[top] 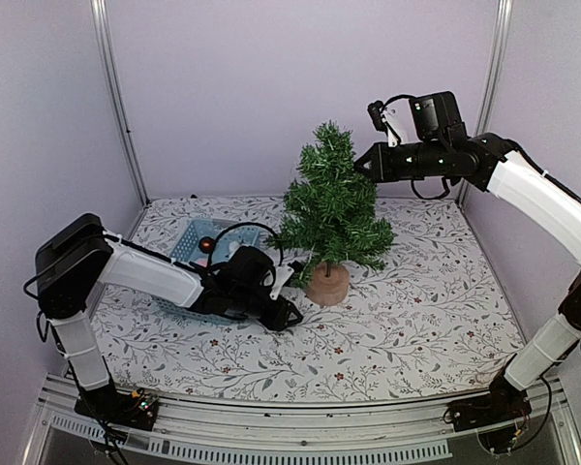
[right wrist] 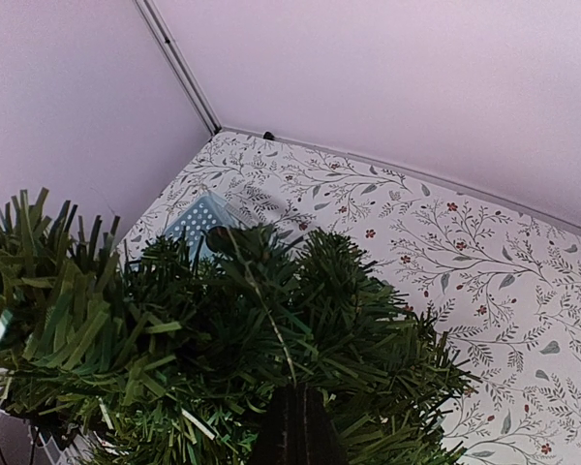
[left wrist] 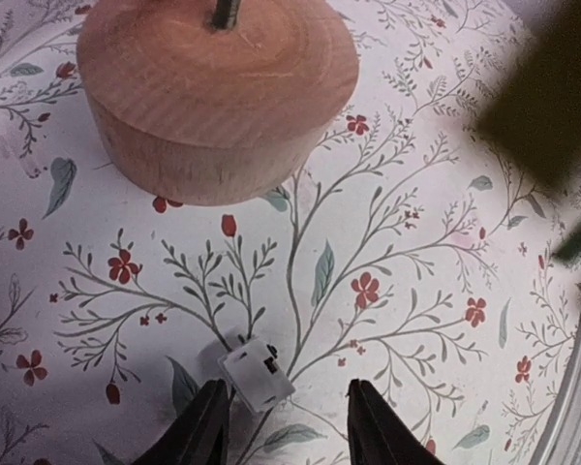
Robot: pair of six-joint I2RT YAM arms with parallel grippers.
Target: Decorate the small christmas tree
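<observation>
Jaws of left gripper [left wrist: 286,412] apart, nothing clamped; small white box [left wrist: 259,375] lies just ahead, nearer one finger. Tree [top: 331,208] stands upright just beyond, its base [left wrist: 218,92] close, left arm nearer. Right gripper [top: 363,163] pinched together at the treetop among needles; can't tell if it holds a sprig. Basket [top: 196,240] left of tree, red ball [top: 205,245] inside.

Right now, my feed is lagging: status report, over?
Left gripper low by tree base, jaws open, small white box just ahead. Right gripper shut at treetop. Tree upright, undecorated. Basket behind left arm.
</observation>
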